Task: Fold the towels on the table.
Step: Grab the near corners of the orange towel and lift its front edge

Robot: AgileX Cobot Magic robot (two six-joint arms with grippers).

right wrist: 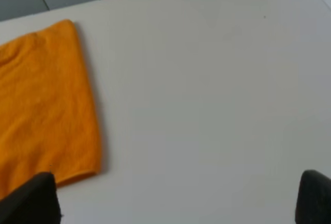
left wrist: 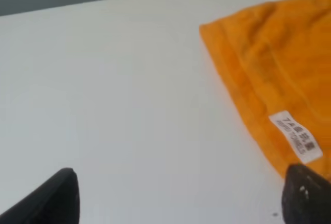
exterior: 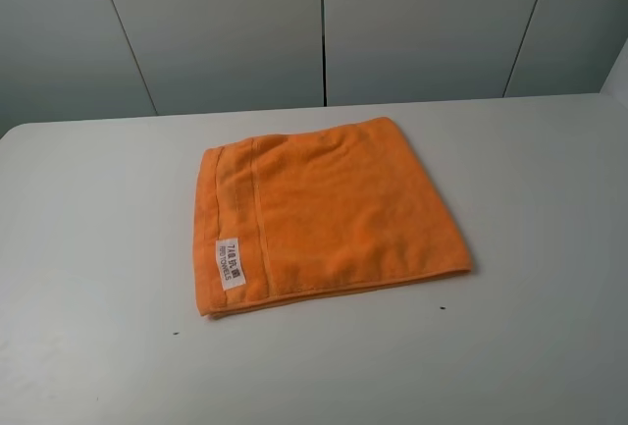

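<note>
The bright orange towel point(exterior: 329, 214) lies flat on the white table point(exterior: 88, 248), near its middle, folded into a rough square. Its white label point(exterior: 232, 263) sits near the left front corner, beside the stitched border band. Neither arm shows in the exterior high view. In the left wrist view the towel point(left wrist: 274, 63) and label point(left wrist: 296, 136) lie beyond my left gripper point(left wrist: 181, 198), whose fingers stand wide apart above bare table. In the right wrist view the towel's right edge point(right wrist: 46, 105) shows, and my right gripper point(right wrist: 178, 200) is wide open and empty over the table.
Grey wall panels point(exterior: 324, 23) stand behind the table's far edge. A few tiny dark specks point(exterior: 442, 308) mark the tabletop in front of the towel. Bare table surrounds the towel on all sides.
</note>
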